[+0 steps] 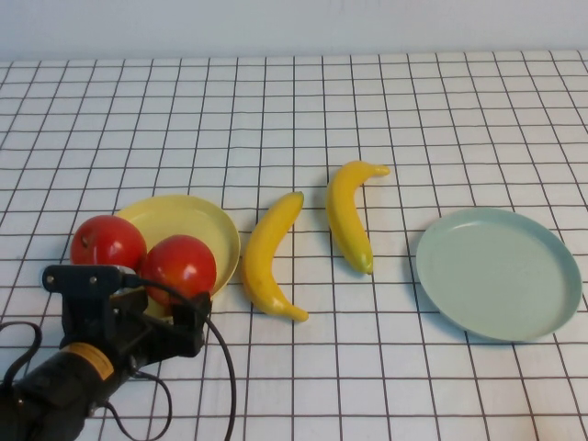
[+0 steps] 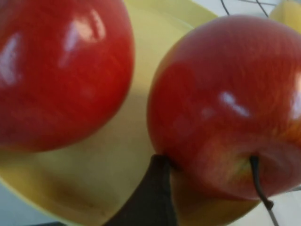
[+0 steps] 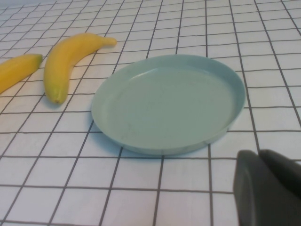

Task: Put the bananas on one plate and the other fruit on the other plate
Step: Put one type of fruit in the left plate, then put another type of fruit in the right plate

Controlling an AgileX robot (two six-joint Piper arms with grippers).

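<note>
At the table's near left corner the left arm reaches up-table, its left gripper (image 1: 175, 308) spread wide at the yellow plate's (image 1: 207, 220) near rim, one finger (image 2: 150, 197) beside the nearer apple (image 1: 179, 266) but gripping nothing; the right gripper (image 3: 268, 188), closed and empty, hovers just near of the blue plate (image 1: 501, 276) by the right edge. Two apples sit on the yellow plate, the second (image 1: 108, 243) left of the first, and two bananas (image 1: 268, 259) (image 1: 351, 213) lie on the table between the two plates. The table wears a white, black-gridded cloth (image 1: 386, 110) running to a pale wall (image 1: 294, 23) at the far edge.
</note>
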